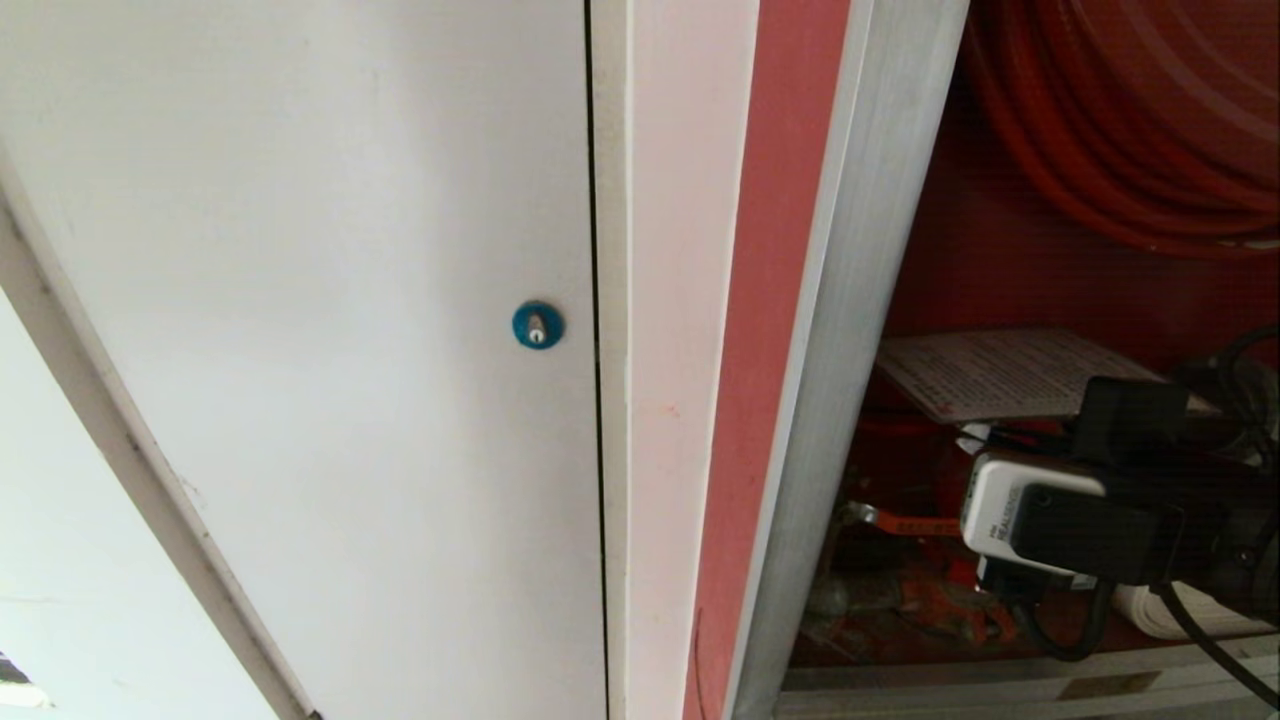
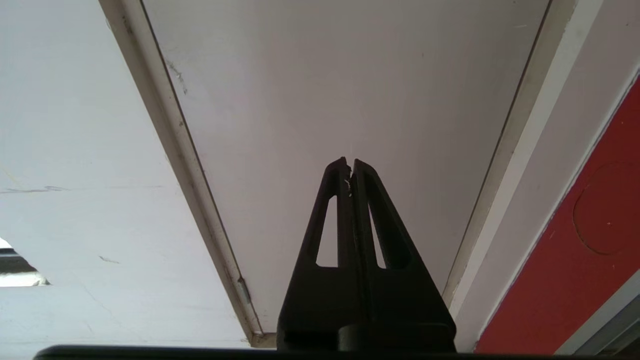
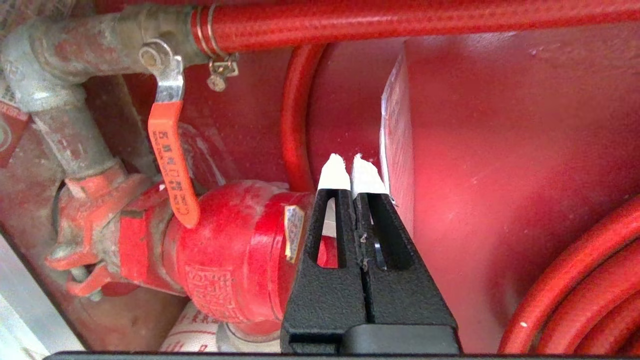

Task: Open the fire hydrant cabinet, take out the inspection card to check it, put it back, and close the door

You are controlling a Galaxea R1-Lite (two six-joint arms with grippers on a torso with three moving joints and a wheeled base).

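A: Right wrist view: right gripper (image 3: 350, 162) fingers pressed together, empty, inside the fire hydrant cabinet (image 1: 1000, 260), just beside the inspection card (image 3: 395, 125).
B: Left gripper (image 2: 350, 162) also pressed together, before the white door (image 2: 350, 75).

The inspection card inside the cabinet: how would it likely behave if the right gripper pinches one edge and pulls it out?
The inspection card looks like a thin sheet, seen almost edge-on in the right wrist view, so it is probably light and may sag from a one-edge pinch. Its surface seems glossy there, so it could slip. The right gripper, shut beside it, must open first.
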